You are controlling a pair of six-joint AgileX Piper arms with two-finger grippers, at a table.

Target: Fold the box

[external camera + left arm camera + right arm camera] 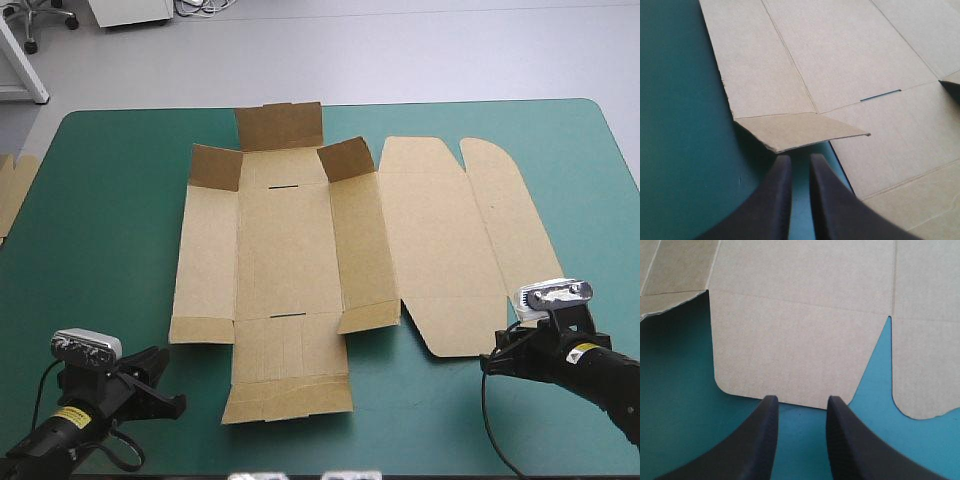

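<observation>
The brown box (290,240) lies as a cut sheet in the middle of the teal-green table, its lid panel (440,240) flat to the right. Three short flaps stand up at the far end (280,125). My left gripper (165,385) sits low near the front left corner, its fingers open by a narrow gap with nothing between them. In the left wrist view this left gripper (798,157) points at a slightly lifted corner flap (800,131) just ahead of it. My right gripper (490,360) is open. In the right wrist view the right gripper (799,400) stops just short of the lid's rounded front tab (795,355).
An edge of more brown board (12,190) shows at the table's left edge. Bare teal-green cover (100,280) lies to the left of the sheet and along the front edge between the two arms.
</observation>
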